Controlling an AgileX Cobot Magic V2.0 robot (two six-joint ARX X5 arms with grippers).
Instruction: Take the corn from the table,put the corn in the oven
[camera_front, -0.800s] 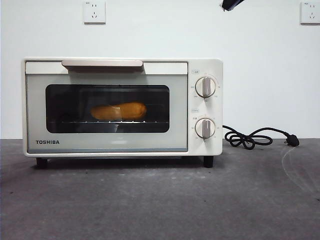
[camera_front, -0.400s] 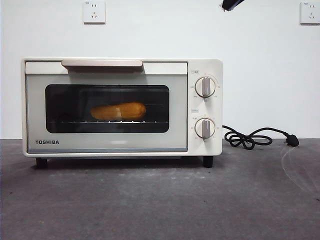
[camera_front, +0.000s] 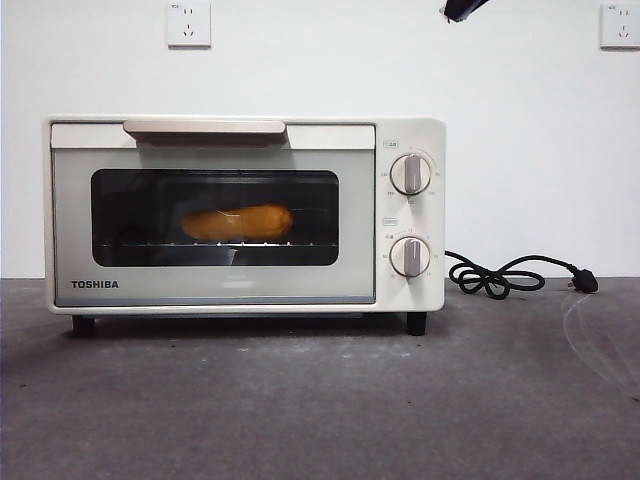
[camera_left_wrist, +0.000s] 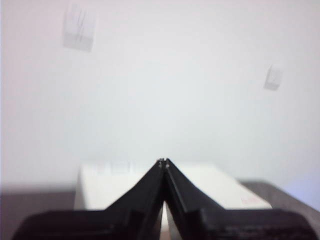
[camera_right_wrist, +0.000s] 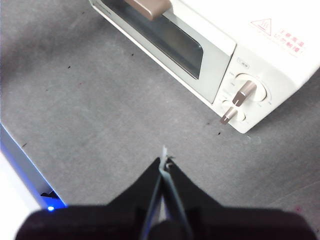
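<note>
The corn (camera_front: 238, 222) lies on the rack inside the cream-white oven (camera_front: 245, 213), seen through the dark glass of its closed door. The oven stands on the dark grey table (camera_front: 320, 400). My left gripper (camera_left_wrist: 163, 162) is shut and empty, held high above the oven's top (camera_left_wrist: 210, 185) and facing the white wall. My right gripper (camera_right_wrist: 164, 161) is also shut and empty, hovering over the table in front of the oven (camera_right_wrist: 210, 45), near its knobs. In the front view only a black arm tip (camera_front: 462, 9) shows at the top edge.
A black cord (camera_front: 515, 275) with its plug lies on the table to the right of the oven. Two wall sockets (camera_front: 188, 24) sit high on the white wall behind. A blue-lit table edge (camera_right_wrist: 30, 180) appears in the right wrist view.
</note>
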